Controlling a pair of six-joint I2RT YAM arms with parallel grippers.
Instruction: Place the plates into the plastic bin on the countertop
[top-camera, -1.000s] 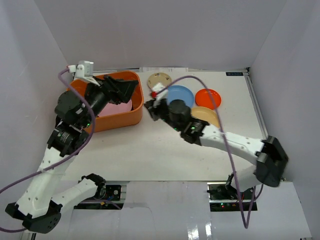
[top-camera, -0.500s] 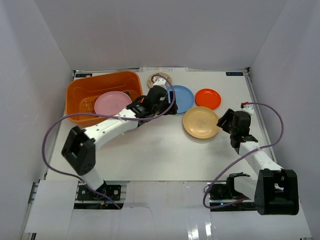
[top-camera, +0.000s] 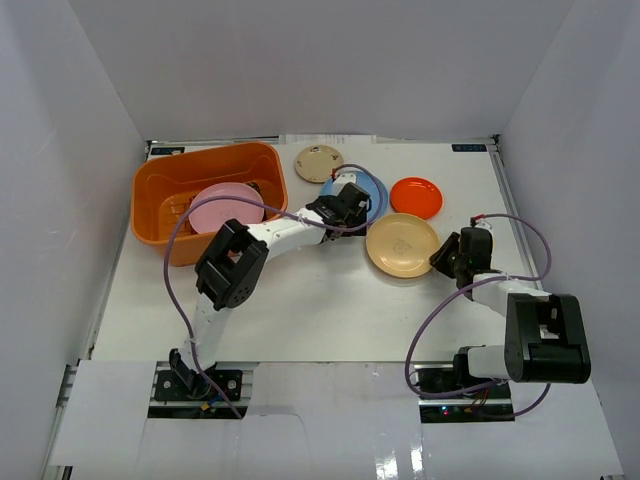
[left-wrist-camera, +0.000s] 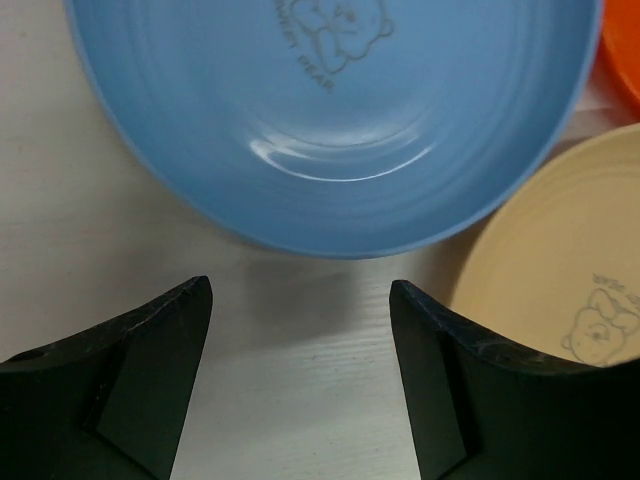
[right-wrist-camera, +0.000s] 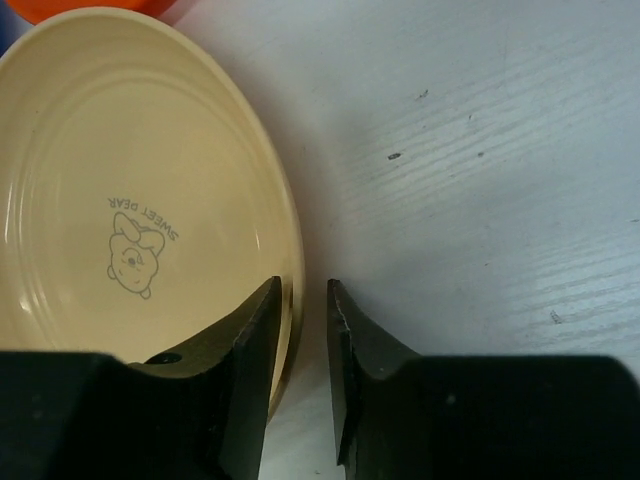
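Note:
The orange plastic bin (top-camera: 205, 155) stands at the back left of the white countertop (top-camera: 300, 300), with a pink plate (top-camera: 225, 205) lying inside. My left gripper (top-camera: 347, 206) (left-wrist-camera: 300, 290) is open, its fingers empty just short of the light blue plate's (top-camera: 373, 188) (left-wrist-camera: 330, 120) near rim. My right gripper (top-camera: 446, 256) (right-wrist-camera: 303, 290) straddles the right rim of the peach-yellow plate (top-camera: 400, 245) (right-wrist-camera: 120, 180), which lies flat. One finger is inside the rim and one outside, the jaws narrowed onto it.
An orange-red plate (top-camera: 415, 196) (right-wrist-camera: 100, 8) lies behind the peach-yellow one. A small tan plate (top-camera: 318, 162) sits beside the bin's right end. A dark shape (top-camera: 256, 186) shows in the bin behind the pink plate. White walls enclose the countertop.
The left arm left the bin area. The left gripper came to the light blue plate's near rim. The right gripper swung to the peach-yellow plate's right rim and narrowed onto it.

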